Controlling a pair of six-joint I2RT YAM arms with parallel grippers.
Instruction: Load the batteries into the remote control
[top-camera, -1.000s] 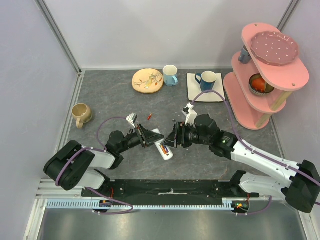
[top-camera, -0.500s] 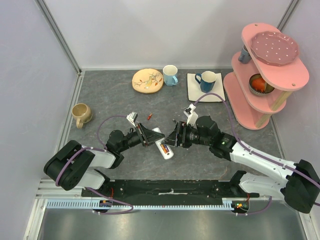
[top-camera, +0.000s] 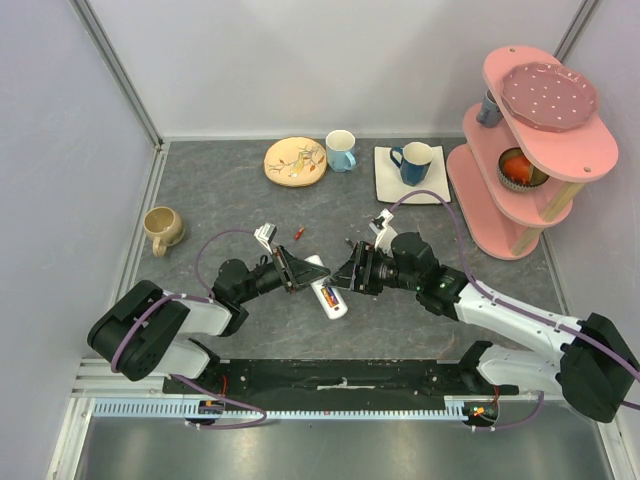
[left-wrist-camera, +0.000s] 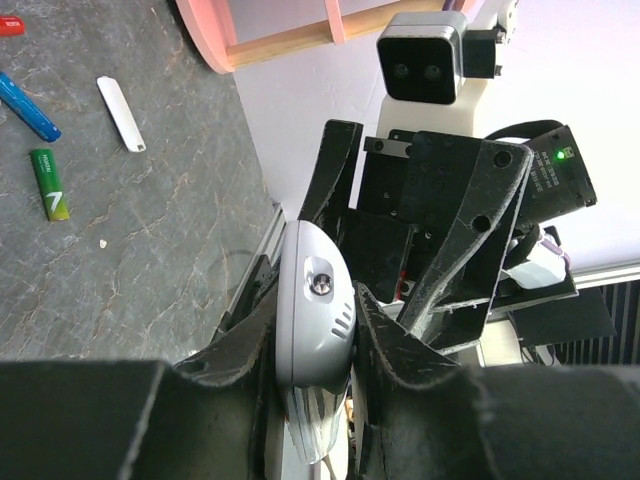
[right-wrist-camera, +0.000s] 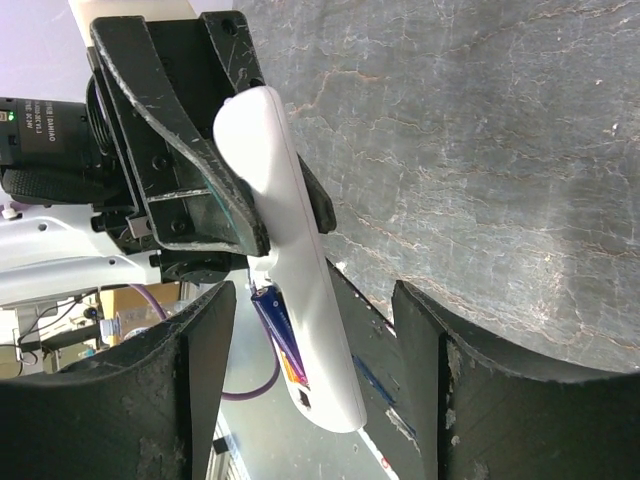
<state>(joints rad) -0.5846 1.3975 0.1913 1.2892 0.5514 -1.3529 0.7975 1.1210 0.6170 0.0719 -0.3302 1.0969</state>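
Already battery (right-wrist-camera: 284, 348) sits in remote control (right-wrist-camera: 290, 255), left claw (top-camera: 298, 274) clamped.

Soft, even light from above fills the overhead view. The pale walls (top-camera: 70, 150) are bright, and the grey tabletop (top-camera: 200, 190) carries only faint, short shadows beneath the arms (top-camera: 520, 320). That picture is sharp throughout. In the left wrist view the left claw (left-wrist-camera: 320, 340) is dark and blurred up close, the remote control (left-wrist-camera: 310, 290) has a soft sheen, and the background is washed out. In the right wrist view the right claw (right-wrist-camera: 315, 390) is a dark, soft-edged mass, while the tabletop's veining is crisp.
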